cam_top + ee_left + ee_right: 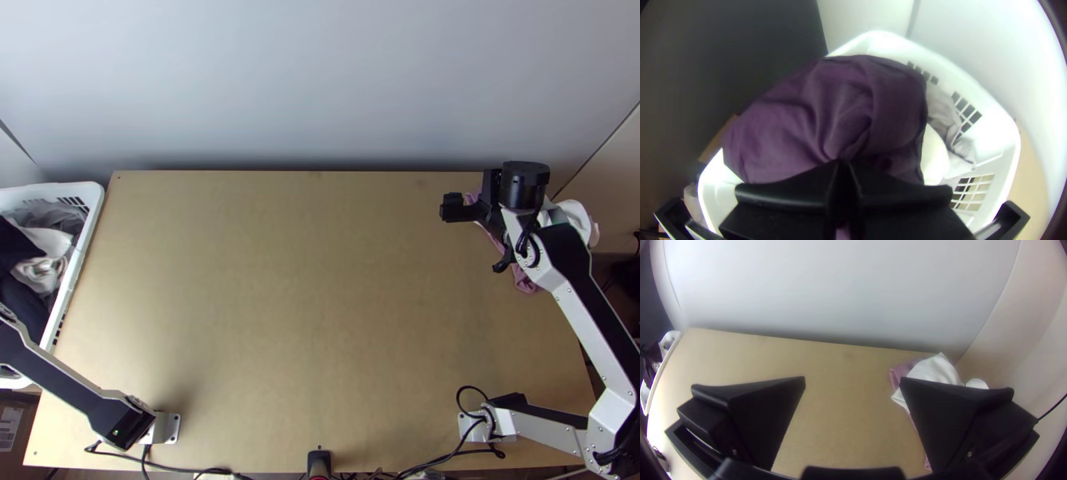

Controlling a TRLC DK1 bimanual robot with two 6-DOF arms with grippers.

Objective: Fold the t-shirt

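Workpiece: the dark purple garment, taken to be the t-shirt. In the left wrist view it is bunched over the white basket, creases converging on the tips of the left gripper. Jaw state, left: pressed together, pinching a gathered part of the cloth; whether hem, sleeve or body cannot be told. Jaw state, right: spread, with nothing between them; the right gripper is at the upper right of the top view, beside a pile of pink cloth and white cloth.

Step in hand, as judged: extraction of the garment from the basket. Folding has not begun.

Procedure. Maintain the pinch and lift vertically until the lowest edge clears the basket rim; a sideways pull at low height may snag fabric on the rim. Check that the grey cloth and the cream cloth in the basket do not come along. Then carry the garment to the middle of the tabletop and lower it gradually, so that the trailing part lands first. Before releasing, bring the right jaws to a free edge or corner, away from the pile, and tension the fabric between both grips. The thin, limp cloth will probably drape in folds; a narrow pinch may slip under fast motion.
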